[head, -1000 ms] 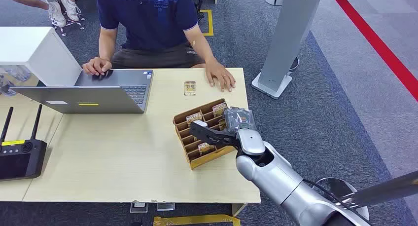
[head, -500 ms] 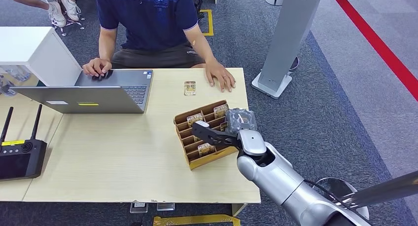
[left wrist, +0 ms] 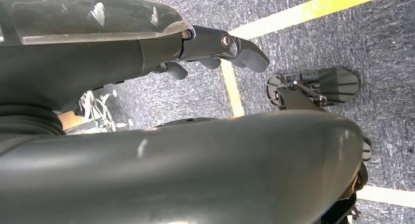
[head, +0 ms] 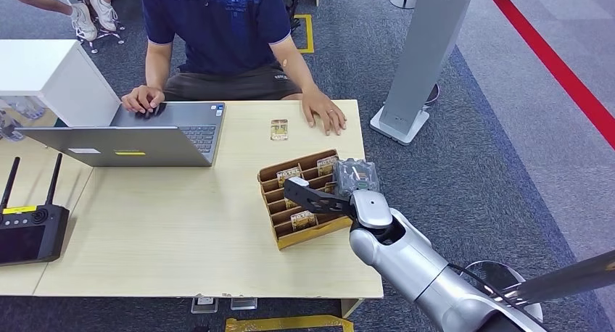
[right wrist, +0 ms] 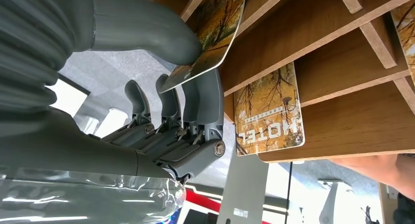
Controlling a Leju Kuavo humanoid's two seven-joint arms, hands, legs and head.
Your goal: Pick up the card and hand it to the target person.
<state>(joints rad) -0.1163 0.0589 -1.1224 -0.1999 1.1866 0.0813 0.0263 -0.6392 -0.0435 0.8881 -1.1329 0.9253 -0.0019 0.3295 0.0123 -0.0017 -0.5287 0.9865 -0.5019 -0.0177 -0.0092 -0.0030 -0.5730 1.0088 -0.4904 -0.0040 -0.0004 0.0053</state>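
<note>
Right hand (head: 330,196): reached over the rack (head: 274,181) at the table's (head: 159,230) right end; the wrist view showed thumb and fingers (right wrist: 205,99) pinching a card (right wrist: 208,35) at its edge, probably so it could slide out of its slot.
Card: partly in the rack, slanted, gripped by the hand.
Other cards: one marked MOTEL (right wrist: 266,111) sat in a neighbouring slot; another (head: 279,129) lay flat near the person.
Person (head: 217,27): seated across the table, one hand (head: 324,114) resting on it, likely the recipient.
Left hand (left wrist: 215,50): hung over carpet, fingers nearly straight, holding nothing.
Step judged: lifting not yet complete.
</note>
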